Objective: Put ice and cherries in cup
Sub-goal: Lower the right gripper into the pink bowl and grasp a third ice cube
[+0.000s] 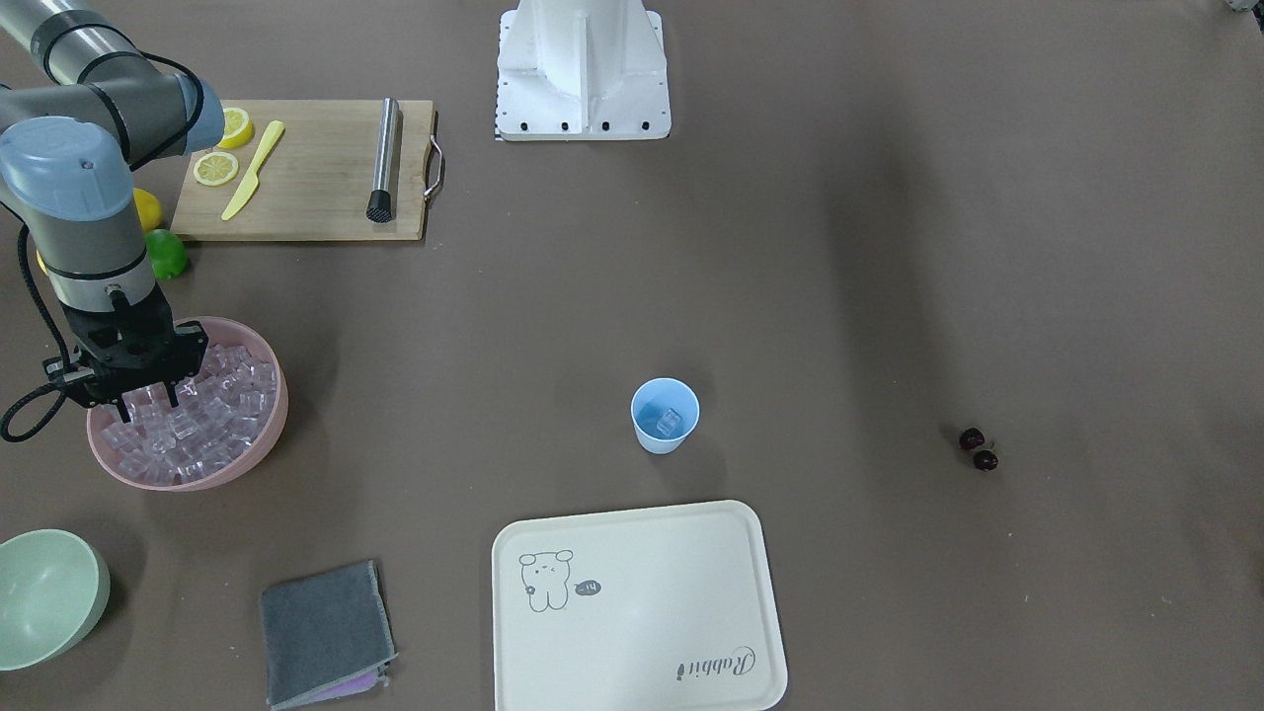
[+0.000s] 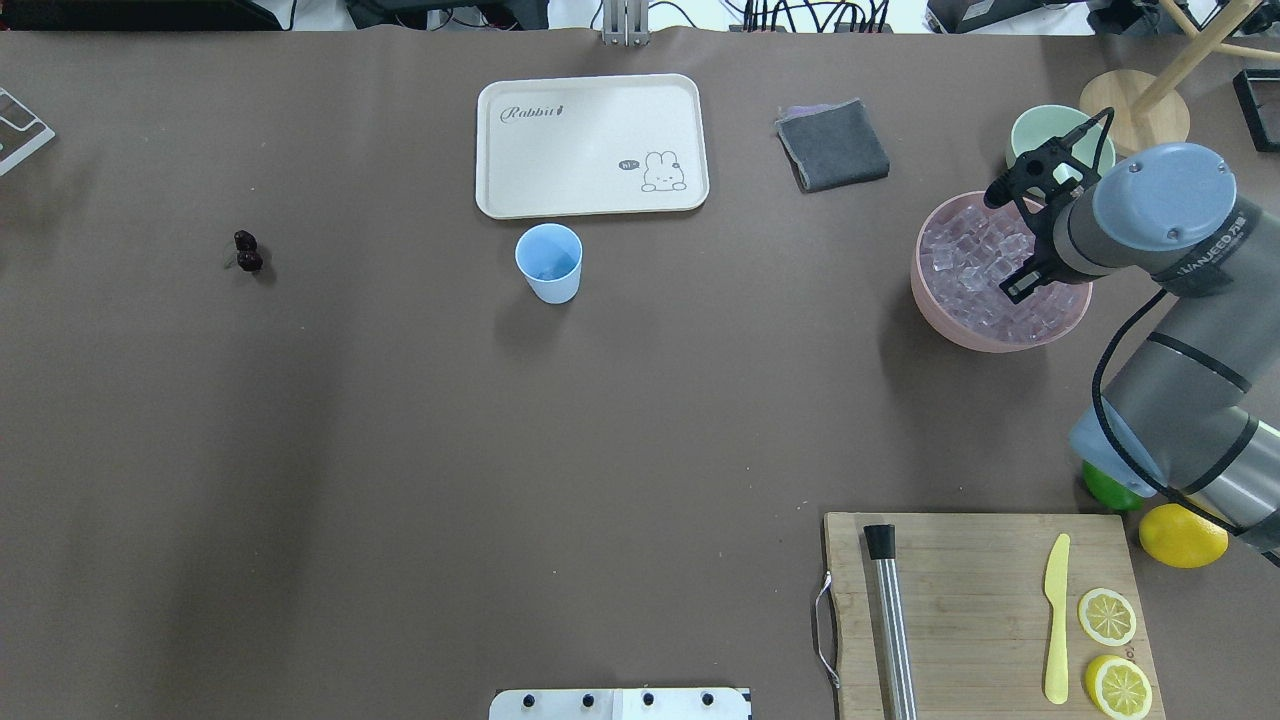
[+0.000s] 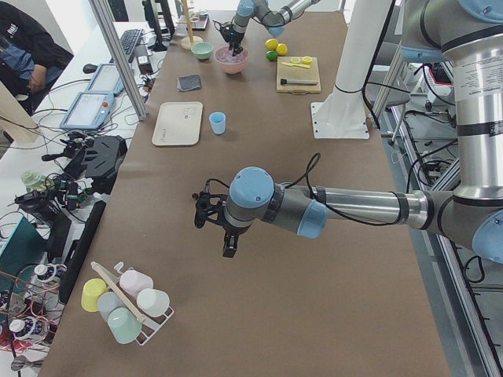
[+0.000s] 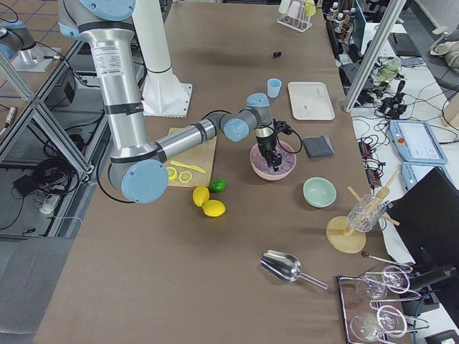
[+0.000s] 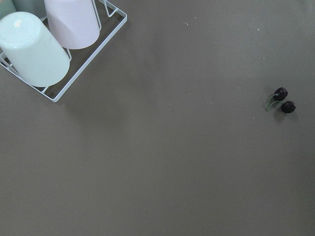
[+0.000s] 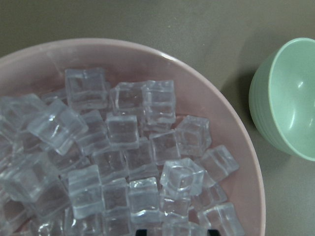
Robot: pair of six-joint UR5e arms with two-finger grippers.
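Note:
The light blue cup (image 1: 665, 415) stands mid-table with one ice cube (image 1: 670, 422) inside. More ice (image 6: 123, 147) fills the pink bowl (image 1: 267, 434). My right gripper (image 1: 146, 400) is half open and closing just above that ice, and its fingertips (image 6: 141, 231) barely show at the bottom edge of the right wrist view. The cherries (image 1: 978, 449) lie alone on the table far from the cup, and they also appear in the left wrist view as cherries (image 5: 283, 101). My left gripper (image 3: 214, 228) shows only in the exterior left view, above bare table, so I cannot tell its state.
A cream tray (image 1: 642, 612) lies beside the cup. Near the pink bowl are a pale green bowl (image 1: 44, 592), a grey cloth (image 1: 324, 632), a lime (image 1: 168, 255), and a cutting board (image 1: 306, 168) with knife, lemon slices and steel muddler. A cup rack (image 5: 44, 44) is near the left arm.

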